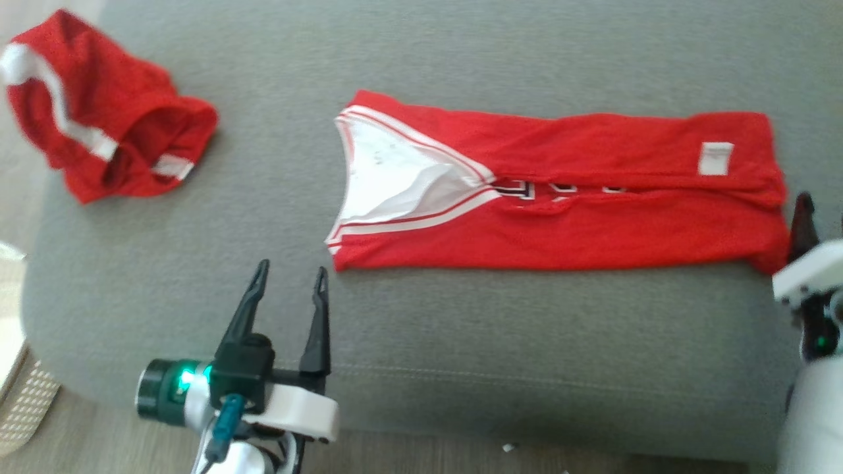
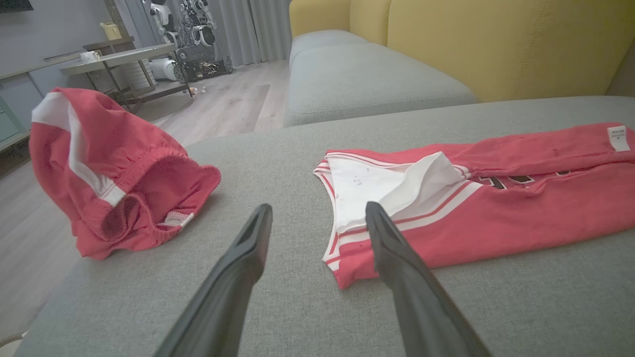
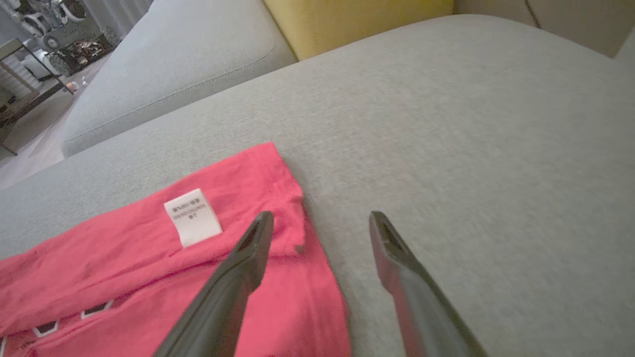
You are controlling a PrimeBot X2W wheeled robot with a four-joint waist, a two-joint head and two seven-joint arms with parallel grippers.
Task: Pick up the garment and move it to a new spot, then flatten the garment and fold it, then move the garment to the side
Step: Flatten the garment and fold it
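Evidently limp and light, the jersey suits pinches at its end corners; left gripper and right gripper gape empty.

Red, white-striped trim and black lettering on the folded mesh jersey; red with white bands on the crumpled shorts; plain grey on the fabric sofa cushion.

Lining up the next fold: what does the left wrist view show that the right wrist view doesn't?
Left wrist view: the white-trimmed neckline of the red jersey, the crumpled red shorts, and the left gripper, fingers open. Right wrist view: the jersey's hem corner and the right gripper, fingers open. Shared: the jersey's body, its white label, the grey cushion, the yellow sofa back.
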